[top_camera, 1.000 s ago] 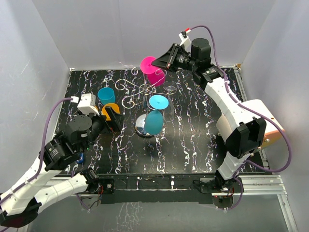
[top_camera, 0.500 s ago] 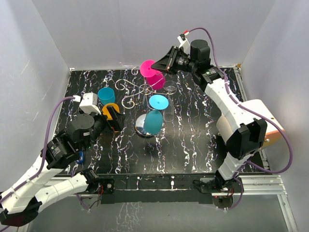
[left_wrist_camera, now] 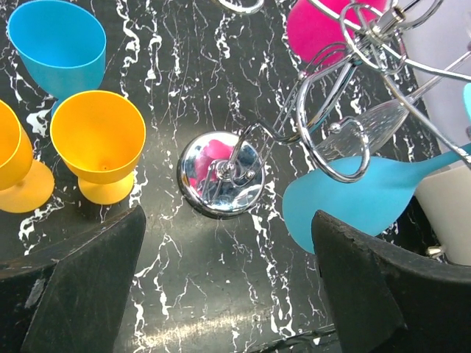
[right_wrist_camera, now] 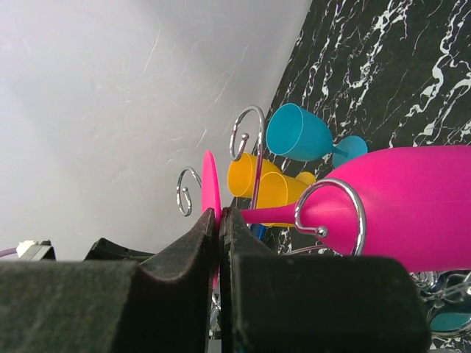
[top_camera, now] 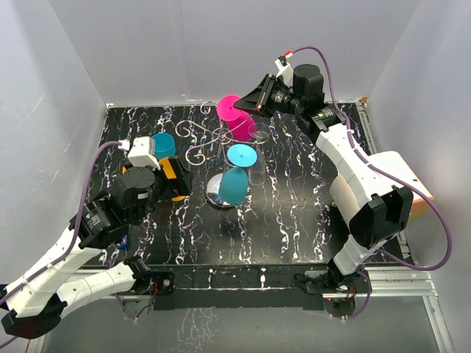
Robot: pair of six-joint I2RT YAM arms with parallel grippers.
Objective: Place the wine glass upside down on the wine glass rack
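Note:
My right gripper (top_camera: 249, 101) is shut on the flat foot of a pink wine glass (top_camera: 237, 121) and holds it tilted at the back of the wine glass rack (top_camera: 200, 137). In the right wrist view the fingertips (right_wrist_camera: 219, 217) pinch the foot disc, and the pink stem runs past a chrome scroll (right_wrist_camera: 331, 213) beside the bowl (right_wrist_camera: 412, 206). The rack's chrome dome base (left_wrist_camera: 221, 175) stands on the table. A blue glass (top_camera: 235, 184) hangs upside down on it. My left gripper (left_wrist_camera: 228, 294) is open and empty, above the table to the left of the base.
Two yellow glasses (left_wrist_camera: 99, 143) and a blue glass (left_wrist_camera: 59, 44) stand upright left of the rack. A clear glass (top_camera: 257, 132) is at the rack's right side. White walls close the back and both sides of the black marbled table (top_camera: 294, 213).
My right gripper has carried the pink glass a little down and right, closer to the rack's scrolls. My left arm has shifted slightly toward the back and right.

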